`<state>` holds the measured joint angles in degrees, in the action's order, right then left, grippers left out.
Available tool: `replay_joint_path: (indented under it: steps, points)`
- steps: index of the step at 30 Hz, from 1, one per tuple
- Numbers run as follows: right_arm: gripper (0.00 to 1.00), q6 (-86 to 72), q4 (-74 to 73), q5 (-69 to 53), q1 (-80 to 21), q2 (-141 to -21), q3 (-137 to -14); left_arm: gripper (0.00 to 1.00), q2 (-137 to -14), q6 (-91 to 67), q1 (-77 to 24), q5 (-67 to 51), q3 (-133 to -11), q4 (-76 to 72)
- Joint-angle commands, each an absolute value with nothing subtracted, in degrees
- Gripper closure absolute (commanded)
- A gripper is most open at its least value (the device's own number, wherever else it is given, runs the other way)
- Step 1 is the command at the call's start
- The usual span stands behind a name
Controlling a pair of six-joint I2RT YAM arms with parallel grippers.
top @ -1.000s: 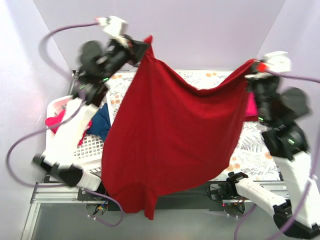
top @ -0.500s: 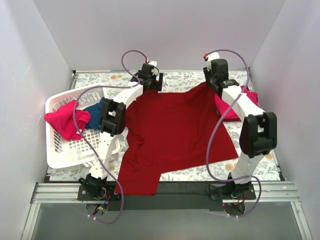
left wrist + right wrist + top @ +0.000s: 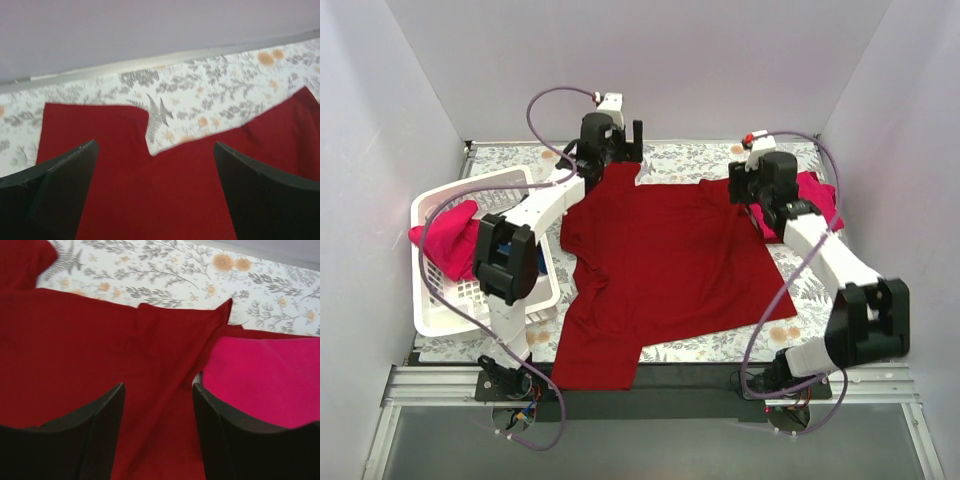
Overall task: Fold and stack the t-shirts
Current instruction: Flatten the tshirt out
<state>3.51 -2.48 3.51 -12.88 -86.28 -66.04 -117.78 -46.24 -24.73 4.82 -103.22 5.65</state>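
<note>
A large dark red t-shirt (image 3: pixel 670 265) lies spread flat on the flowered table cloth, its lower end hanging over the near edge. My left gripper (image 3: pixel 622 148) (image 3: pixel 155 144) hovers open above the shirt's far left corner (image 3: pixel 95 130), holding nothing. Over the far right corner (image 3: pixel 200 325) my right gripper (image 3: pixel 748 190) (image 3: pixel 158 385) is open too, clear of the cloth. A bright pinkish-red t-shirt (image 3: pixel 815 195) (image 3: pixel 265 385) lies folded just right of that corner. Another pinkish-red t-shirt (image 3: pixel 445 235) drapes over the basket, where a bit of the navy blue one (image 3: pixel 539 264) shows behind the left arm.
The white slatted basket (image 3: pixel 440 315) stands at the table's left side. Purple walls close in the back and both sides. The flowered cloth (image 3: pixel 820 290) shows bare to the right of the dark red shirt and along the back edge (image 3: pixel 215 85).
A second ago both grippers held the dark red shirt up in the air by its corners. It now lies flat on the table; both grippers have opened and let go.
</note>
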Motion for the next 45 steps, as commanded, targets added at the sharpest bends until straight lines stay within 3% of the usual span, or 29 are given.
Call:
replay_joint_path:
  steps: [1, 6, 10, 14, 17, 25, 32, 45]
  points:
    - [0.49, -2.01, 2.72, -3.34, -14.23, -77.1, -53.58, 0.08, -109.01, -47.88, -28.64, 8.25, -89.6, 3.08]
    - [0.49, -7.55, 4.84, -5.27, -15.73, -67.42, -45.01, 0.08, -94.94, -55.01, -33.56, 15.62, -64.84, 1.67]
    - [0.49, -7.82, 0.09, -7.2, -17.31, -63.47, -41.58, 0.08, -86.25, -61.59, -38.74, 25.37, -56.97, 9.48]
    - [0.49, -8.79, 0.96, -8.96, -18.46, -57.93, -35.08, 0.08, -77.27, -69.95, -43.06, 25.84, -47.83, 13.53]
    - [0.49, -8.35, 2.11, -10.81, -19.07, -61.67, -33.05, 0.08, -72.97, -75.49, -45.09, 24.62, -41.32, 14.5]
    - [0.5, -7.47, 7.65, -11.87, -21.0, -72.67, -34.53, 0.05, -82.51, -73.22, -45.0, 21.54, -41.39, 0.89]
    - [0.5, -7.12, 9.67, -9.41, -22.24, -82.24, -37.96, 0.02, -96.49, -71.28, -42.28, 18.37, -47.37, -4.21]
    - [0.51, -6.5, 9.06, -6.33, -22.32, -101.59, -50.44, 0.02, -106.61, -68.64, -33.31, 13.71, -51.5, -8.79]
